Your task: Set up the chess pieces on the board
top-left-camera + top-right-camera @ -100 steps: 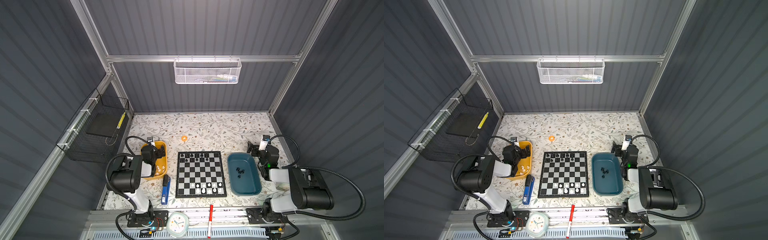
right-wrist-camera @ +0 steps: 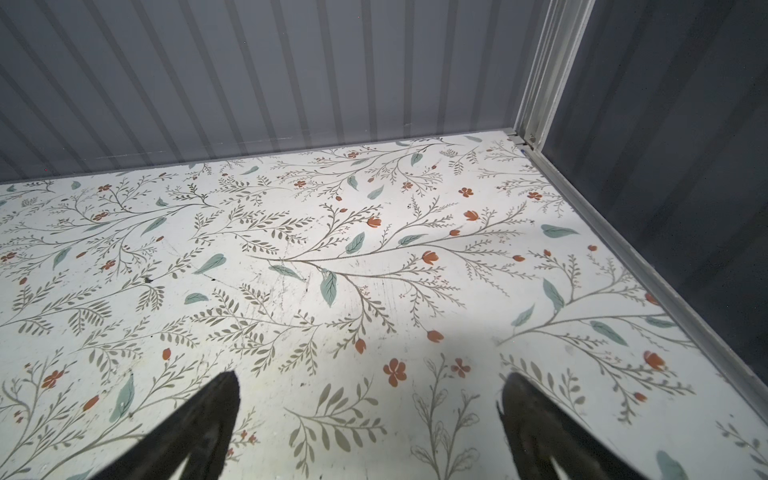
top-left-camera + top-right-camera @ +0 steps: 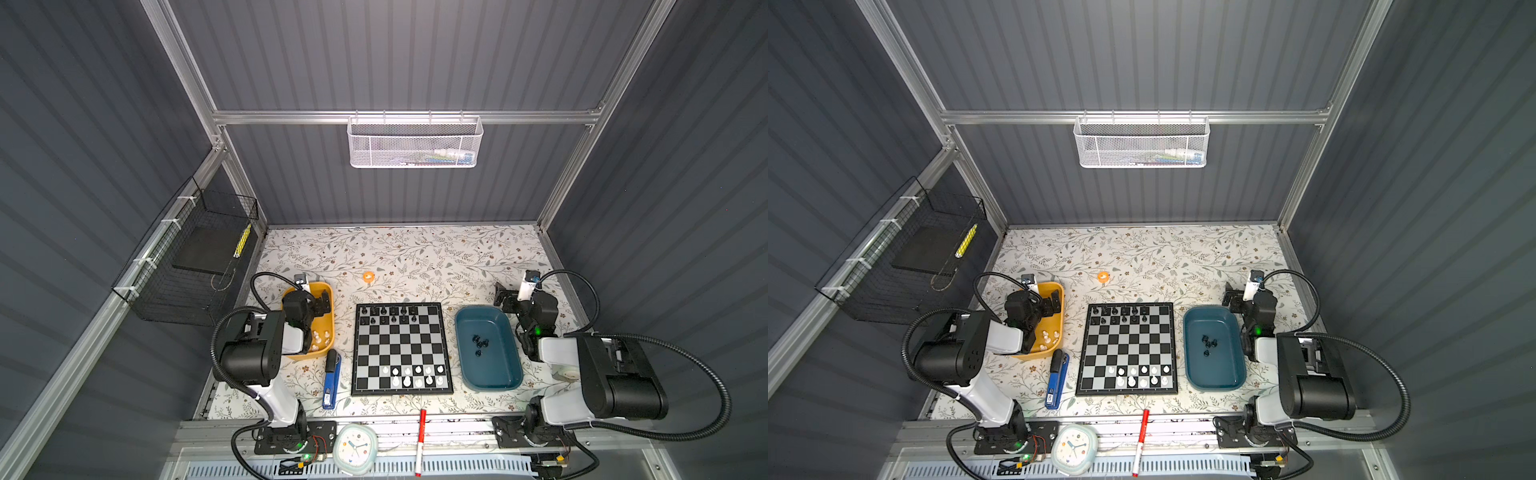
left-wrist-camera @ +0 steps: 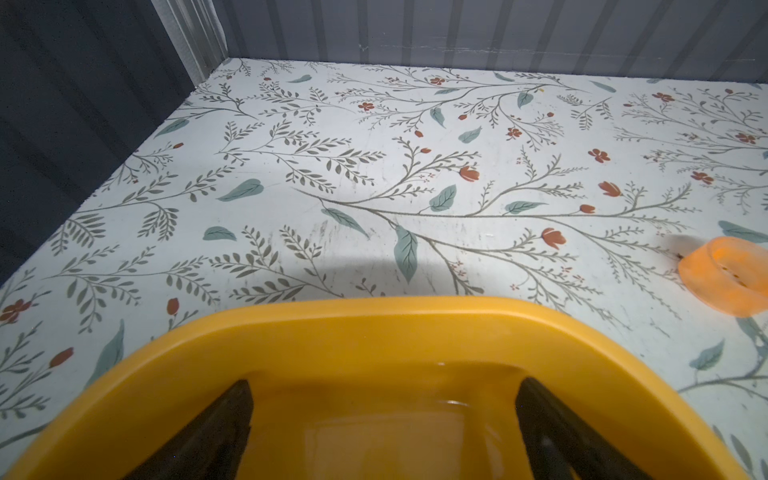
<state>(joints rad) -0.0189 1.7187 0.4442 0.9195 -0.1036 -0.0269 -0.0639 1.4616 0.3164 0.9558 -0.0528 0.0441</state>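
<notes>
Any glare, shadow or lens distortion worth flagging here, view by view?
In both top views the wide lens splays the frame posts and the walls are dark, but the board is evenly lit and sharp. Left wrist view: glossy sheen on the yellow tray; the left end effector is near-black. Right wrist view: soft shadow on the table by the open right end effector.

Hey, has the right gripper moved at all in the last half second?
No. The right gripper stays just past the teal tray's far right corner, jaws open, as before.

Overhead stereo pair; wrist views near tabletop
</notes>
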